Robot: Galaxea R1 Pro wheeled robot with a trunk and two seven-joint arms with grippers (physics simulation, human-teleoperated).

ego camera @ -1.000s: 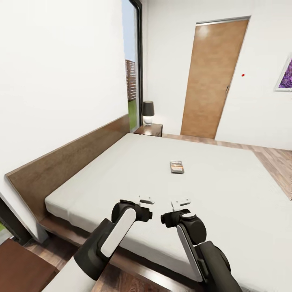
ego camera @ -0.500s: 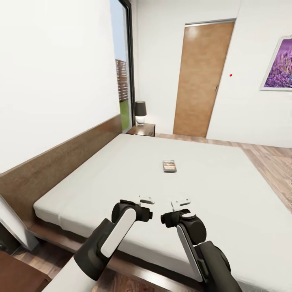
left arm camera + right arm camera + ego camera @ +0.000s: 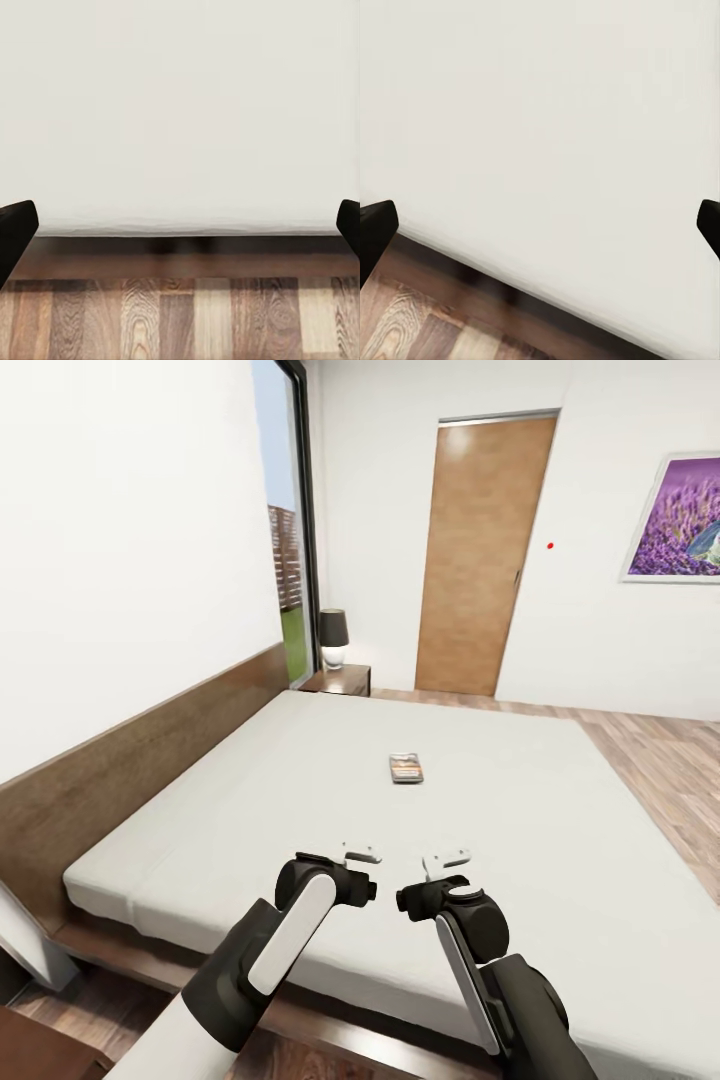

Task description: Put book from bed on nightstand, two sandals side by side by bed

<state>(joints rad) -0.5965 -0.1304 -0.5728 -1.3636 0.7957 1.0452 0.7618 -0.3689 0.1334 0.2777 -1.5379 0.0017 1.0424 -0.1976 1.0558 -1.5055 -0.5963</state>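
Both arms bent forward side by side, left gripper [image 3: 361,854] and right gripper [image 3: 447,857] with fingers spread.

The book [image 3: 406,768] lies far out on the bed [image 3: 300,780], too small for its cover lettering to be read. The bed's right side and near right corner are cut off by the head view's edge, the framed lavender picture [image 3: 672,518] on the far wall loses its right part the same way, and the nightstand [image 3: 338,681] at the bed's far left corner is partly hidden behind the mattress. In each wrist view only the dark tips of the end effector fingers [image 3: 15,232] [image 3: 375,229] show at the picture's edges, the rest cut off.
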